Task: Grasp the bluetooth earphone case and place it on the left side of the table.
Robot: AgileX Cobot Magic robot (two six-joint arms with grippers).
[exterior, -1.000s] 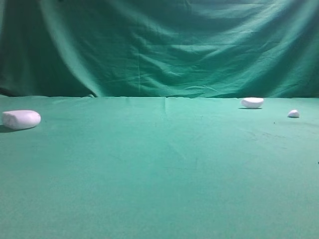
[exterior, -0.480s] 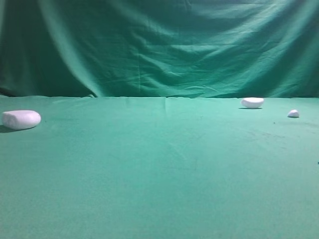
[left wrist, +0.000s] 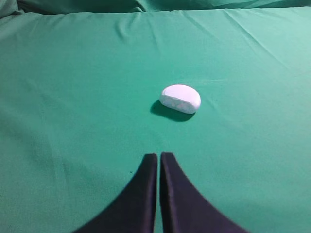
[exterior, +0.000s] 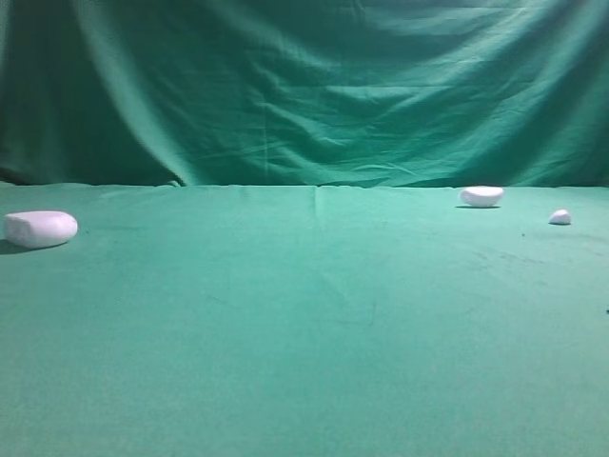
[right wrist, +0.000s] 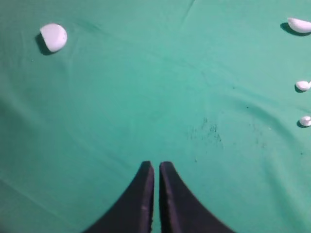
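Green cloth covers the table [exterior: 304, 333] and backdrop. Far left on it lies the bluetooth earphone case [exterior: 40, 228], well ahead of the left gripper [left wrist: 159, 158], whose jaws are closed and empty, like the right gripper [right wrist: 156, 166]. Smooth, hard, probably light and slippery; best pinched across its narrow flanks.

You saw only dark, matte fingers: the left gripper [left wrist: 159, 156] at the lower centre of its wrist view, the right gripper [right wrist: 156, 165] likewise, each pair curving smoothly to narrow tips
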